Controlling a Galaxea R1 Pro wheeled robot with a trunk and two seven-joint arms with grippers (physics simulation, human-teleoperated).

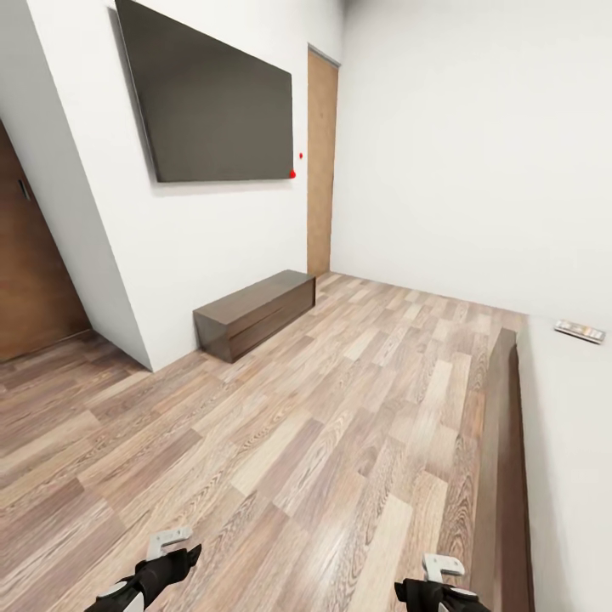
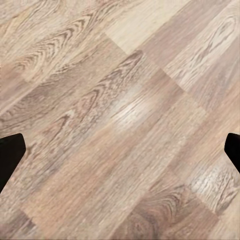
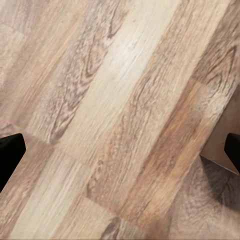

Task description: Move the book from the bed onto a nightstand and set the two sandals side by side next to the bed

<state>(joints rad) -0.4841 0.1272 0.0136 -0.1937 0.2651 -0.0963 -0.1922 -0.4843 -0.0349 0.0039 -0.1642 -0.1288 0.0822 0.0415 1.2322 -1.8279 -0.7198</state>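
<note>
Partly cut off at right, bed [image 1: 561,442] bears book [image 1: 580,330].

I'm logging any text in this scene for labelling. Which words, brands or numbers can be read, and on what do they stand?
No text can be read.
Book on the bed: its cover markings are too small and blurred to read.
Wall screen: dark and blank.
Low cabinet: no label visible.

**White walls, plank floor**

A brown wood-plank floor [image 1: 323,425] meets white walls [image 1: 459,144]. A dark flat screen [image 1: 212,102] hangs above a low dark-brown cabinet [image 1: 255,313]; a wooden door [image 1: 322,161] stands in the corner.
</note>
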